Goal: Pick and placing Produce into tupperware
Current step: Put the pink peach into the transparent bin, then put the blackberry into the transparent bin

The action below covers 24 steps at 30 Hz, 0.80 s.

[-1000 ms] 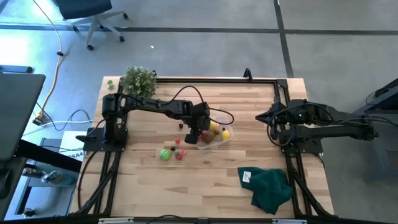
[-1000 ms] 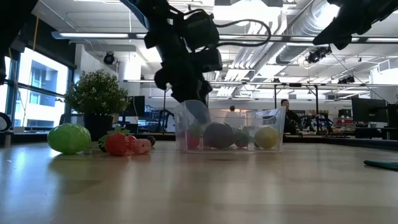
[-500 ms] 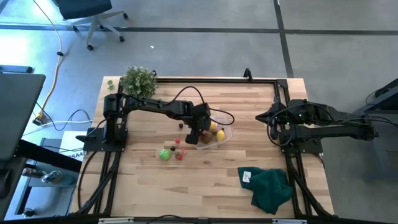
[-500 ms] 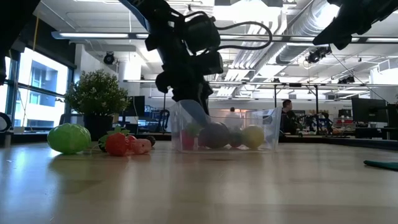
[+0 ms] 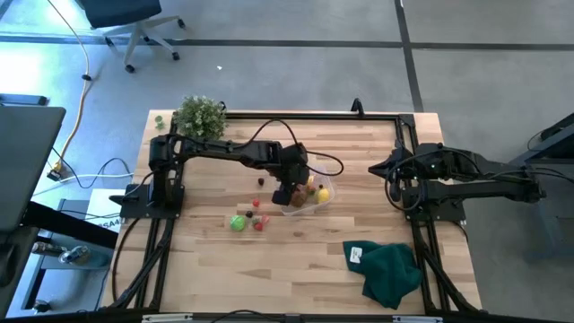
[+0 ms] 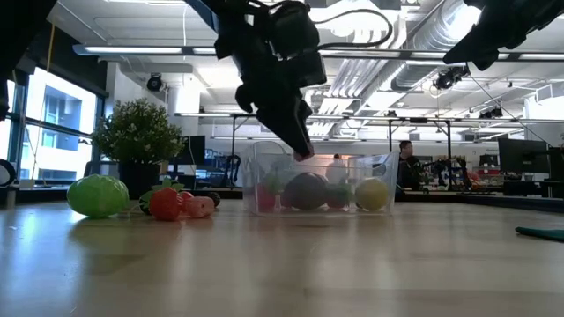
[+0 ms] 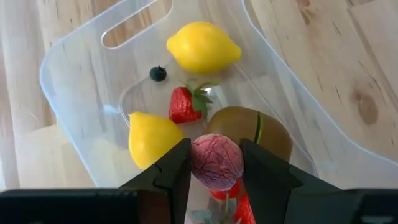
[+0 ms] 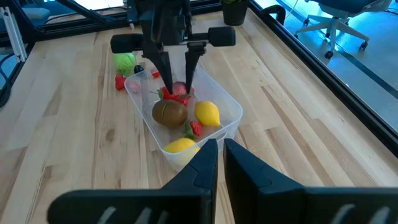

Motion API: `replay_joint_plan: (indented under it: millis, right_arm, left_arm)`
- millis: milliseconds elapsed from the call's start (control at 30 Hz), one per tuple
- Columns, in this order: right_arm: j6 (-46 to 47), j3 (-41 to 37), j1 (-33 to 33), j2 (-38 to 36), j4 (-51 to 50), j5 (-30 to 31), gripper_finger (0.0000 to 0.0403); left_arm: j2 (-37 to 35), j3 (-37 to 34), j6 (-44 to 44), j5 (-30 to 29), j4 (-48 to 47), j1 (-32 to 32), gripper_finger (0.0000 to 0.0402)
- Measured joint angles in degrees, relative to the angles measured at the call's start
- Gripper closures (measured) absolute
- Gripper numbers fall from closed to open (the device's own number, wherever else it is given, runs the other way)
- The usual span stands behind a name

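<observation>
Produce looked light, hard and slippery: left claw [image 7: 214, 163] pinched a pinkish piece [image 7: 216, 160] across its middle, above the tupperware [image 7: 74, 112]; right claw [image 8: 221, 155] clenched, idle.

Clear glossy plastic tub [image 7: 74, 118], pale matt wood tabletop [image 5: 305, 242], soft green cloth [image 5: 392, 272].

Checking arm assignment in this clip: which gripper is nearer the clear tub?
Left. The left gripper hangs directly over the clear tub, holding a pinkish-red fruit above its contents. The right gripper waits shut, well off toward the table's right side.
</observation>
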Motion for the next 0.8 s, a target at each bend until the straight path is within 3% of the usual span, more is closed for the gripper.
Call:
replay_joint_plan:
  millis: [300,600,800]
  right_arm:
    - [-0.01,0.00,0.01,-0.01,0.01,0.00,0.0384]
    - [-0.04,0.00,0.00,0.00,0.01,0.00,0.0384]
    - [0.00,0.00,0.01,-0.01,0.00,0.00,0.0384]
  left_arm:
    - [-0.01,0.71,0.24,-0.01,-3.01,0.00,0.0277]
    - [0.00,0.73,-2.62,-0.18,-4.63,0.00,0.0197]
    - [0.00,0.73,-3.71,2.89,-4.64,0.00,0.0180]
